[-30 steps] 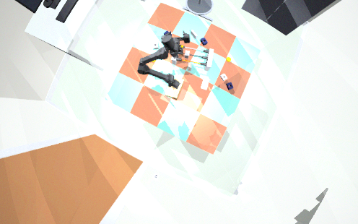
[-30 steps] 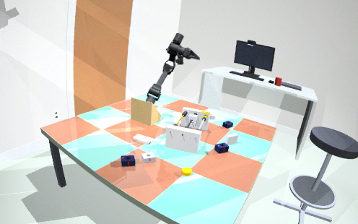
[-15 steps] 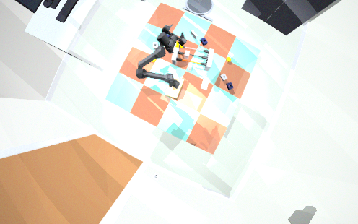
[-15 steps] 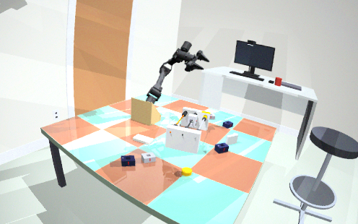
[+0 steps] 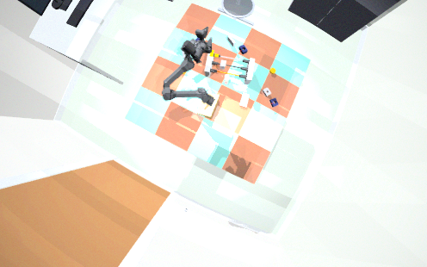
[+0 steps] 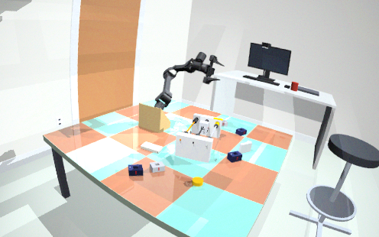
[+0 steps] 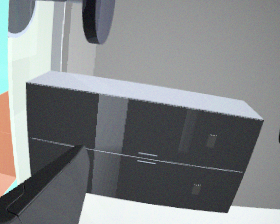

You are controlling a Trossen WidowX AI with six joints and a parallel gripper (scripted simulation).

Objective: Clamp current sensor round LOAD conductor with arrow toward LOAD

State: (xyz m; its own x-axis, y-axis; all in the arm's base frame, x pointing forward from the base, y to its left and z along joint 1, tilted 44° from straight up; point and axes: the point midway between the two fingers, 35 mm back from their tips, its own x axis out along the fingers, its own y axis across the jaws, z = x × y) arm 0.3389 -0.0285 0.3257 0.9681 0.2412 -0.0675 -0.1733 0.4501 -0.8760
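Observation:
My gripper (image 5: pixel 209 38) (image 6: pixel 219 73) (image 7: pixel 185 143) is open and empty, raised above the table's back part. Two white upright panels (image 6: pixel 193 148) (image 5: pixel 250 70) carry an orange, a black and a pale conductor. A white block (image 5: pixel 223 64) (image 6: pixel 204 125) sits at the middle conductor, and a yellow piece (image 5: pixel 214 54) (image 6: pixel 218 122) is at the pale one. Small dark blue housings stand at the stool side (image 5: pixel 243 49) (image 6: pixel 234 156), farther back (image 6: pixel 241 131) and near the front edge (image 5: pixel 274 102) (image 6: pixel 135 170). Which is the open sensor, its arrow and the LOAD marking cannot be read.
A white housing (image 5: pixel 267 91) (image 6: pixel 157 167) is beside the front blue one. A yellow disc (image 5: pixel 273 71) (image 6: pixel 197 181), a flat white block (image 5: pixel 244 100) (image 6: pixel 151 147), a tan wedge (image 6: pixel 151 117) and a white plate (image 6: pixel 245 146) stand on the table. A dark cabinet (image 7: pixel 156 130) fills the wrist view.

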